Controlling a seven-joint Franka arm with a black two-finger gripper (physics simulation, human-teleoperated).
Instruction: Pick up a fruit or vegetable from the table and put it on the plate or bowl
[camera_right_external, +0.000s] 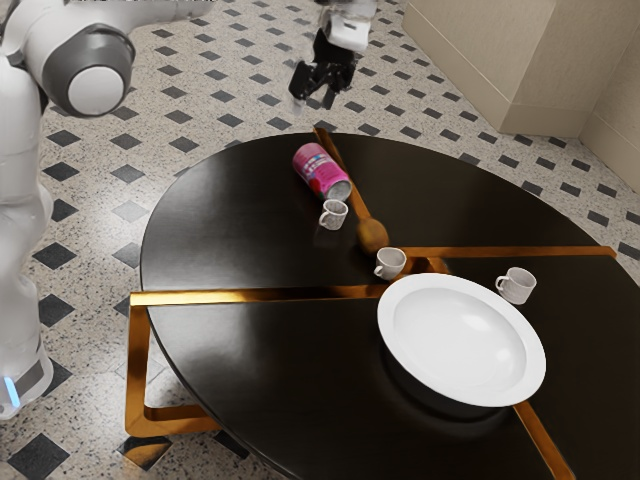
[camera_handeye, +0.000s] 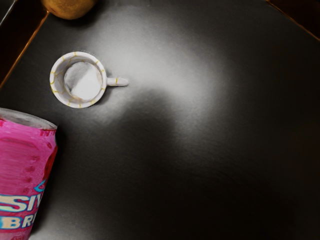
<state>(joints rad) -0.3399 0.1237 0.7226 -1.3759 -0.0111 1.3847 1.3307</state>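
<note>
A brownish-yellow fruit or vegetable (camera_right_external: 372, 232) lies near the middle of the black round table (camera_right_external: 240, 240), between two small white cups. In the wrist view it (camera_handeye: 68, 7) lies just beyond a cup (camera_handeye: 78, 80). A large white plate (camera_right_external: 460, 340) sits on the table toward the exterior view's lower right, with nothing on it. My gripper (camera_right_external: 318, 97) hangs open and holds nothing. It is high above the table's far edge, over a pink can (camera_right_external: 320, 170).
The pink can (camera_handeye: 22, 175) lies on its side next to a white cup (camera_right_external: 333, 213). Two more cups (camera_right_external: 389, 262) (camera_right_external: 517, 284) stand near the plate's far rim. Gold strips cross the tabletop. A checkered floor surrounds the table.
</note>
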